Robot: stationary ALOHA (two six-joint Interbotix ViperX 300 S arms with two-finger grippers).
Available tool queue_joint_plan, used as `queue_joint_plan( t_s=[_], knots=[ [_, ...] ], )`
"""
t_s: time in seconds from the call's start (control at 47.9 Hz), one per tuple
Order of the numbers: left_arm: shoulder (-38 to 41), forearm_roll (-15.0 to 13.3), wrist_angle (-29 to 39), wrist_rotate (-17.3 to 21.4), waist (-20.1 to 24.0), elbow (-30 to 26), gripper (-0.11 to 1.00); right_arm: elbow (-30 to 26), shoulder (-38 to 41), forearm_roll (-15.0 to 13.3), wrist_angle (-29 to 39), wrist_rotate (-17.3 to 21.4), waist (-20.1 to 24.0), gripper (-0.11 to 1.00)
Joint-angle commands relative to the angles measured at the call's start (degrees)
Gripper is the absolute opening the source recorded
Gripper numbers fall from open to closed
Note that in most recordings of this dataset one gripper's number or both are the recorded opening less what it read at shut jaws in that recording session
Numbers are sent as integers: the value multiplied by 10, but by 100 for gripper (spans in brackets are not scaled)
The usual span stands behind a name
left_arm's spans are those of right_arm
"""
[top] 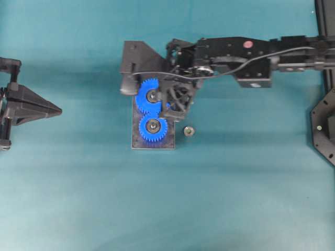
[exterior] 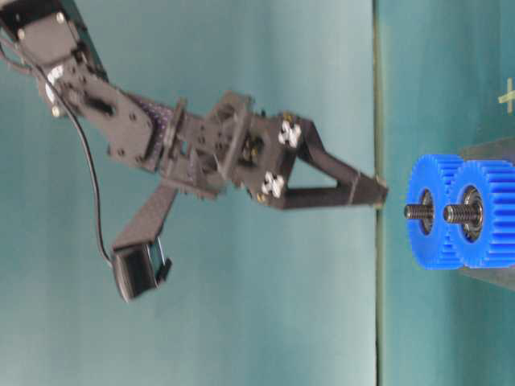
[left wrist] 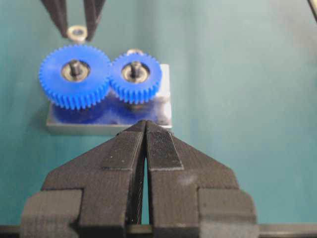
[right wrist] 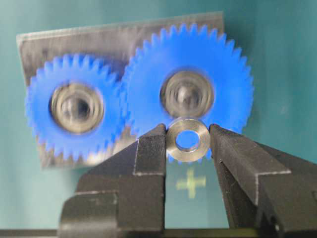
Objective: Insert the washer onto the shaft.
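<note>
Two blue gears sit on a metal base plate, each on its own shaft. The larger gear carries a shaft; the smaller gear has a second one. My right gripper is shut on the silver washer, pinching its rim flat-on, beside the larger gear's shaft. In the table-level view the right gripper hangs a short way above the shaft ends, not touching them. In the left wrist view the washer hovers behind the larger gear. My left gripper is shut and empty, off to the left.
A loose silver ring lies on the teal table just right of the plate. A yellow cross mark shows on the table under the right jaws. A black frame stands at the right edge.
</note>
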Motion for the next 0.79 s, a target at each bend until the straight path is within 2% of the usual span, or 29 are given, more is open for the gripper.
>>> queue_joint_plan(
  t_s=[0.0,0.334,0.772],
  knots=[
    [3,1,-3,-1,-1,-11,1,-22,-2,-1,4,-7,2,32],
    [3,1,-4,-1,-1,-11,1,-50,29,-15,24,-11,1,32],
    [4,2,-3,-1,-1,-8,1,-62,40,-15,37,-11,4,32]
  ],
)
